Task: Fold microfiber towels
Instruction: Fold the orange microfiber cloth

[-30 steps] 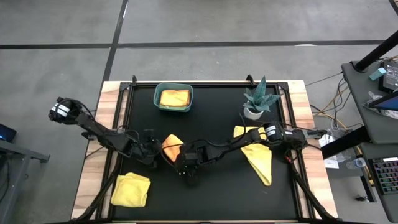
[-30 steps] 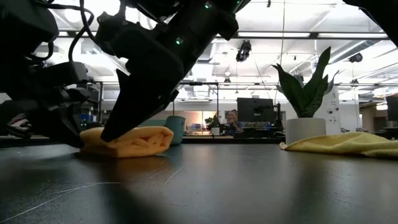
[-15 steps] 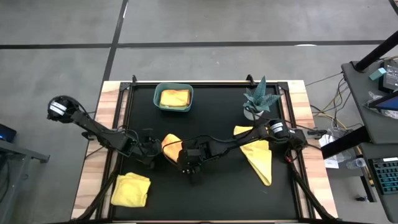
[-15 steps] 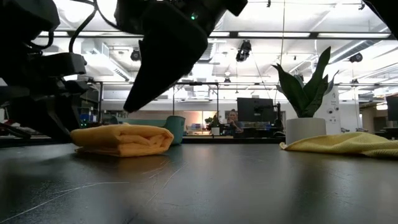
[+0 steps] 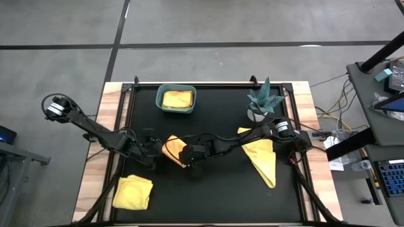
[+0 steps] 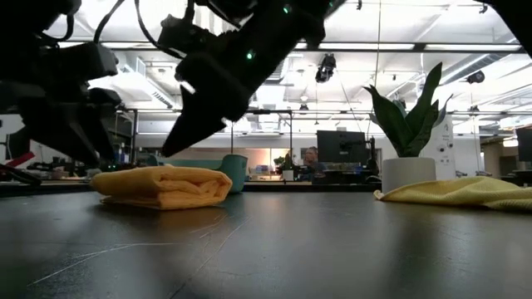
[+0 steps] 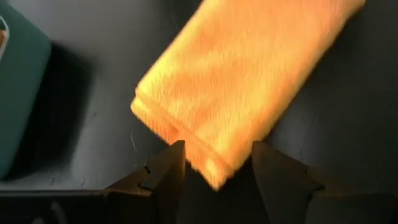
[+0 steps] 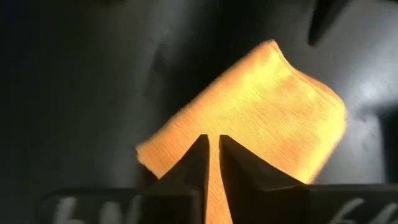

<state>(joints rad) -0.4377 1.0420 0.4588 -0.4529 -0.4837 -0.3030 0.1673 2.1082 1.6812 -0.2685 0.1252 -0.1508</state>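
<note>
Left gripper [image 7: 214, 163]: fingers spread apart, standing on both sides of one corner of the folded orange towel [image 7: 242, 81]; whether they touch it, I cannot say surely.
Right gripper [image 8: 211, 158]: fingers almost pressed together, nothing between them, hanging just over the same orange towel [image 8: 255, 134].
Orange towel: lies folded on the black table [image 5: 214, 195], between both grippers.
Farther from the grippers: a loose yellow towel [image 5: 262, 157], a folded yellow towel [image 5: 132, 191], a teal bin [image 5: 176, 99] with a folded towel inside, a potted plant [image 5: 262, 101].

Likely open-plan lab: monitors [image 6: 337, 146], ceiling lights [image 6: 274, 100], concrete floor [image 5: 208, 25].
</note>
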